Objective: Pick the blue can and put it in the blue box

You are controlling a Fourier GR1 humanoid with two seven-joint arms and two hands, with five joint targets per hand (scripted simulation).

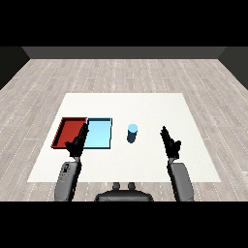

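Blue can upright, right of blue tray | right hand released, near | approach from right, wrap mid-body, keep vertical

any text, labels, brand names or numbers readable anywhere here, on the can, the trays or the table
None can be read.
blue can: plain blue, no label or print shows.
red tray: plain, no marking.
light blue tray: plain, no marking.
white table: bare surface, no writing.
left robot hand and right robot hand: black, no lettering visible.
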